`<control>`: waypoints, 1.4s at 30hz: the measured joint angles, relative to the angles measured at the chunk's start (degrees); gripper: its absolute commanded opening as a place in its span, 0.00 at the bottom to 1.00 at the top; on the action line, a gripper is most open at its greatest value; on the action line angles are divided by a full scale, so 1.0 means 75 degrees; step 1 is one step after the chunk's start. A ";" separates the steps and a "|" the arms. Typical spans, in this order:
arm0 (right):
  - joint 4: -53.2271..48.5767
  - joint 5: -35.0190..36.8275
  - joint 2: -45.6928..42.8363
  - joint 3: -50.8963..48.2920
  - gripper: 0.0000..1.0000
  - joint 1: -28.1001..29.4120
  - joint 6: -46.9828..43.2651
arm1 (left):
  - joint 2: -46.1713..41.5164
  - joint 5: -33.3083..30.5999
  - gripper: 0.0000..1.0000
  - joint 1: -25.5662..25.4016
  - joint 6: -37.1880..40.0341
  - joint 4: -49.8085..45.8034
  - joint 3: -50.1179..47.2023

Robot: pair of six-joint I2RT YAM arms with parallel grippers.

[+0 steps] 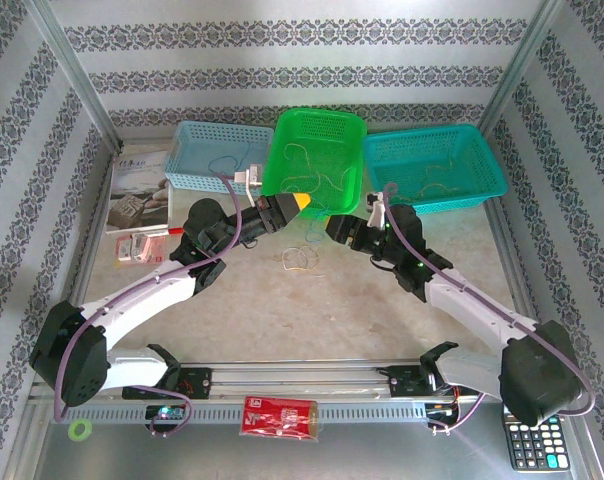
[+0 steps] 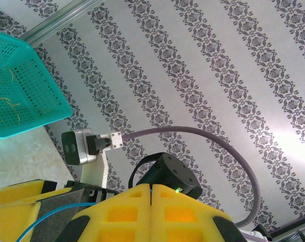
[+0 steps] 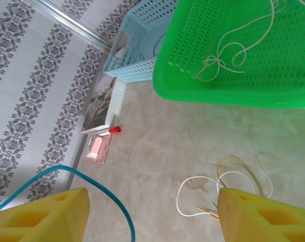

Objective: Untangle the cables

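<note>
Cables [image 1: 300, 260]: thin, curly, pale-and-yellow loops

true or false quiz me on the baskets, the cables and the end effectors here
1. The green basket sits between the light blue basket and the teal basket. True.
2. The left end effector is wide open. False: its yellow fingers are pressed shut.
3. A small clump of cables lies on the table in front of the green basket. True.
4. The green basket is empty. False: pale cords lie in it.
5. The calculator is at the near left corner. False: it is at the near right corner.
</note>
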 measured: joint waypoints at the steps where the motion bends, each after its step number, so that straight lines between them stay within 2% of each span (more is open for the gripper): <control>1: 0.0044 -0.0017 0.0029 0.0012 0.66 0.0000 0.0029 | 0.0000 0.0000 0.00 0.0000 -0.0017 0.0003 0.0000; 7: 0.0417 -0.0189 0.0469 0.0082 0.61 -0.0003 0.0192 | 0.0015 0.0003 0.00 0.0000 -0.0111 0.0055 0.0000; 11: 0.0702 -0.0335 0.0863 0.0108 0.51 0.0000 0.0353 | 0.0082 0.0029 0.00 0.0000 -0.0152 0.0166 0.0000; 15: 0.0965 -0.0446 0.1131 0.0163 0.23 -0.0003 0.0513 | 0.0122 0.0067 0.00 0.0000 -0.0166 0.0221 0.0003; 17: 0.1078 -0.0495 0.1157 0.0187 0.04 -0.0006 0.0545 | 0.0137 0.0090 0.00 0.0000 -0.0166 0.0233 0.0003; 18: 0.1139 -0.0510 0.1157 0.0192 0.00 -0.0023 0.0560 | 0.0154 0.0114 0.00 0.0000 -0.0169 0.0233 0.0003; 26: 0.1550 -0.0233 0.1154 -0.0277 0.00 -0.0154 0.0560 | 0.0338 0.0137 0.00 0.0000 -0.0376 0.0332 0.0189; 34: 0.1545 0.0265 0.1300 -0.1437 0.00 -0.0300 0.0487 | 0.0338 0.0111 0.00 0.0000 -0.0568 0.0391 0.1323; 42: 0.1958 0.0309 0.1122 -0.1565 0.00 -0.0230 0.0455 | 0.0344 0.0064 0.00 0.0017 -0.0560 0.0262 0.1915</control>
